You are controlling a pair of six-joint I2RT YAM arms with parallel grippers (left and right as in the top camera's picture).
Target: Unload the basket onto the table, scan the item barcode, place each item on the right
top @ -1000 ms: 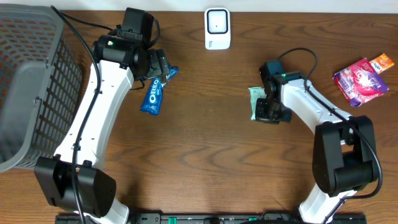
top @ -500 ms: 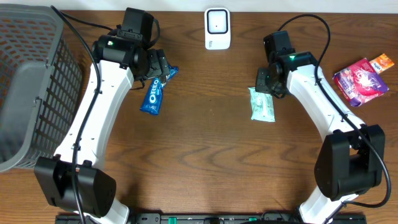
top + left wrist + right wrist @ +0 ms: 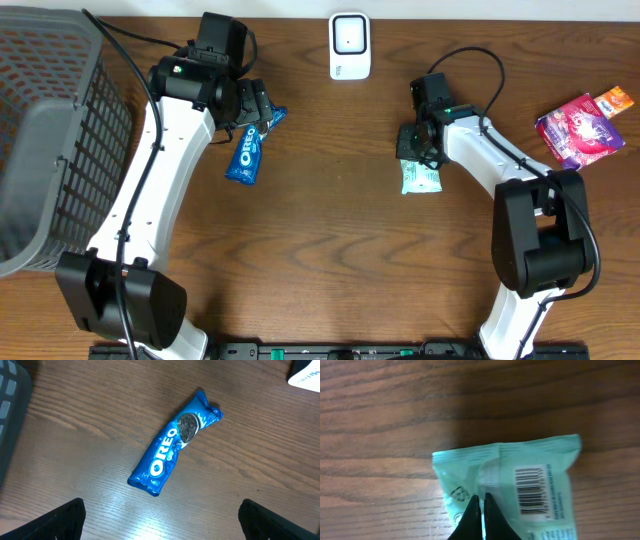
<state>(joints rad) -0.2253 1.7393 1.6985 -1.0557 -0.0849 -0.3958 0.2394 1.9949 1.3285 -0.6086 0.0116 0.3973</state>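
Note:
A mint-green packet (image 3: 421, 178) lies flat on the wooden table, right of centre. In the right wrist view the packet (image 3: 520, 485) shows its barcode (image 3: 532, 490) face up. My right gripper (image 3: 418, 142) is over the packet's far end. Its fingers (image 3: 480, 496) are shut tip to tip above the wrapper, with nothing between them. A blue Oreo pack (image 3: 247, 152) lies left of centre. My left gripper (image 3: 255, 108) hangs just beyond it, open wide. The Oreo pack (image 3: 172, 445) lies ahead of those spread fingers (image 3: 161, 512), untouched. A white scanner (image 3: 349, 45) stands at the back centre.
A grey mesh basket (image 3: 50, 130) fills the left side of the table. A pink packet (image 3: 580, 130) and a small orange packet (image 3: 616, 100) lie at the far right.
My right arm has swung from over the green packet's near side up and back, then settled at its far end, jaws shut throughout. The left arm and the Oreo pack have not moved.

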